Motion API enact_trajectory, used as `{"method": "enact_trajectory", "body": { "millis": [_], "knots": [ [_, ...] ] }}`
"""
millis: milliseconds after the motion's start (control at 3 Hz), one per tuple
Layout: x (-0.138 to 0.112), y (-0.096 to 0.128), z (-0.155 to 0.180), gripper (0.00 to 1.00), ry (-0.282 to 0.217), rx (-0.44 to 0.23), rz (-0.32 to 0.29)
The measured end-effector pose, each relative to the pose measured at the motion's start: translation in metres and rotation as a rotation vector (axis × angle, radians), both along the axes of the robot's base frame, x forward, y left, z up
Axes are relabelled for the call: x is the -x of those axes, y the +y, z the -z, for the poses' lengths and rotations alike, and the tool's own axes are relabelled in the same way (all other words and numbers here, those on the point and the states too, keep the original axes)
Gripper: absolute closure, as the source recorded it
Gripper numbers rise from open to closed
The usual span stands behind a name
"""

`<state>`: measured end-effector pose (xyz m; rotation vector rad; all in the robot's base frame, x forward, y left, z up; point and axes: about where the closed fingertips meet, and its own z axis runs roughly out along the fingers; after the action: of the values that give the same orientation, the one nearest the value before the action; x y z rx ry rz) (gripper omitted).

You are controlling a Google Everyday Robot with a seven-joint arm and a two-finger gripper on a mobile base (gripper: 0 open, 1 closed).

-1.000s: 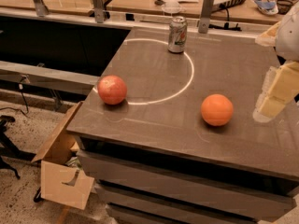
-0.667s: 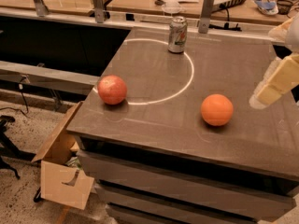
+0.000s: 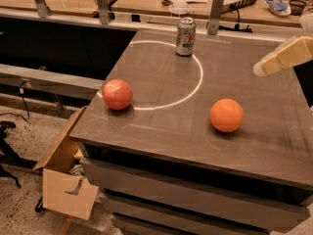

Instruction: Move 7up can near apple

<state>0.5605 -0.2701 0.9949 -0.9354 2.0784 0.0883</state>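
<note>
While the 7up can [image 3: 186,36] stands apart from the apple [image 3: 117,94], the gripper [image 3: 268,64] hovers rightward, grip unclear.

My gripper [image 3: 268,65], matt cream plastic, hangs over the right side of the table [image 3: 161,131], whose top is smooth and faintly glossy. The can [image 3: 186,36] is shiny metal, the box [image 3: 68,195] cardboard.

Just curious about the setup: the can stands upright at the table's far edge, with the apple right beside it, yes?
Not quite. The camera view shows the 7up can upright at the far edge, but the apple sits apart from it, near the left edge. The pincer hovers at the right.
</note>
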Motion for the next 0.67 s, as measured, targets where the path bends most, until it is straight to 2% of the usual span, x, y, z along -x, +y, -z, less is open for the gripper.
{"method": "enact_trajectory", "body": {
  "millis": [333, 667],
  "knots": [
    [-0.0251, 0.0002, 0.0026, 0.0, -0.033, -0.066, 0.016],
    [-0.0251, 0.0002, 0.0026, 0.0, -0.033, -0.066, 0.016]
  ]
}}
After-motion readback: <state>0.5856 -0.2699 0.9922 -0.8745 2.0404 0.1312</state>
